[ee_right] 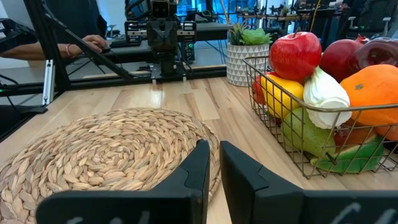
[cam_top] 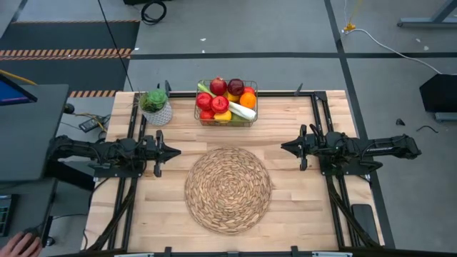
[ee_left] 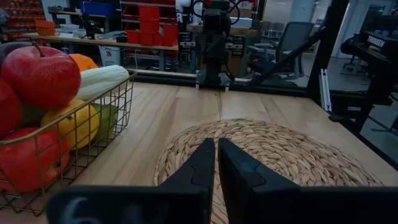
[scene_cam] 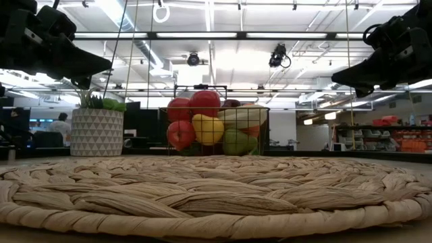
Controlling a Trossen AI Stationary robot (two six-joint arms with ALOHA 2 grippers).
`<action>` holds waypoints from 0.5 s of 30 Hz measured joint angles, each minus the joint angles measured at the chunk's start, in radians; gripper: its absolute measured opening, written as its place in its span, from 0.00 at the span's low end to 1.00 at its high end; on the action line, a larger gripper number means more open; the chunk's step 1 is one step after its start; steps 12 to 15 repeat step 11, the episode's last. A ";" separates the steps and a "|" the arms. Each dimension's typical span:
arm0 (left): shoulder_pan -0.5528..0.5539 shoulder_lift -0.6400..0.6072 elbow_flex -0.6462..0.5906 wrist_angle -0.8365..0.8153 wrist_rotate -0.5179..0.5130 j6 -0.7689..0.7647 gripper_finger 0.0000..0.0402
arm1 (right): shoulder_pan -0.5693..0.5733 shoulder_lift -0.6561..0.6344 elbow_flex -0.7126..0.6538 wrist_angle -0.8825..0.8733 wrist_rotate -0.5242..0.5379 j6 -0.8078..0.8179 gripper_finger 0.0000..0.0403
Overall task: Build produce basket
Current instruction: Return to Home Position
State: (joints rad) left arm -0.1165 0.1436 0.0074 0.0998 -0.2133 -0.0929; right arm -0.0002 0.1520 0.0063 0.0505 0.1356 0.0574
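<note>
The wire basket [cam_top: 255, 107] stands on its base at the middle of the table's far side, heaped with produce: red apples [cam_top: 218, 87], an orange [cam_top: 248, 100], a yellow lemon [cam_top: 223, 115] and a green-white leek [cam_top: 240, 109]. The left wrist view shows the basket [ee_left: 93, 127] too, and the right wrist view [ee_right: 280, 121] shows a green pear [ee_right: 301, 130] inside it. My left gripper [cam_top: 178, 150] hovers shut at the table's left, pointing level toward the centre. My right gripper [cam_top: 283, 147] hovers shut at the right, facing it. Neither touches anything.
A large round woven mat [cam_top: 228, 189] lies on the table between the grippers, nearer than the basket. A white pot with a green plant [cam_top: 156, 107] stands left of the basket. A person's hand [cam_top: 21, 245] shows off the table's near left corner.
</note>
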 joint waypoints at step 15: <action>0.000 0.000 0.000 0.000 0.000 0.000 0.08 | 0.000 0.000 0.000 0.000 0.000 0.000 0.11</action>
